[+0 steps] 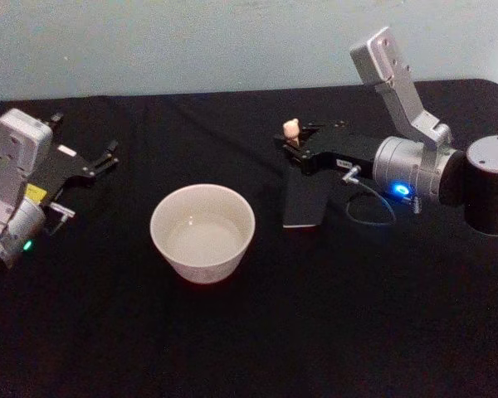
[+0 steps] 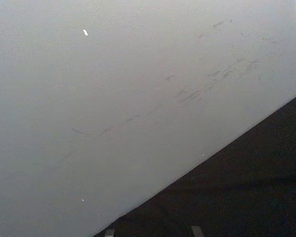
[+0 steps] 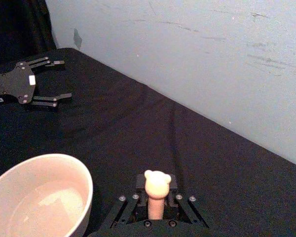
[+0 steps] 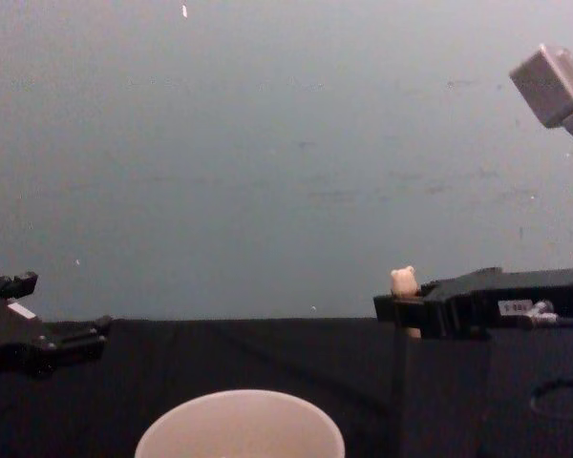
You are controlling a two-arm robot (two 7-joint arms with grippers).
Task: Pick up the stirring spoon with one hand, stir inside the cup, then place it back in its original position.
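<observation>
- The right end effector [image 1: 294, 143] is closed on the beige handle of the stirring spoon [image 3: 156, 190], just under the animal-head knob. The handle is held upright between the fingers, which is judged to suit a straight lift.
- In the chest view the knob is seen above the fingers and a short piece of handle below them. The neck and metal bowl are hidden, so it cannot be told whether the spoon is clear of its holder.
- The dark square holder [image 1: 303, 203] is seen just under that end effector, at about 3 o'clock from the cup. Its inside is hidden.
- The cup [image 1: 202, 232] stands mouth-up on the black counter [image 1: 232, 348], with the right end effector at about 2 o'clock from it. A short carry is judged enough. Its pale inside is glossy, and a shallow clear liquid may be held, though this is not certain.
- The left end effector [image 1: 112, 156] is parked at about 10 o'clock from the cup, fingers spread and empty, well apart from the work.
</observation>
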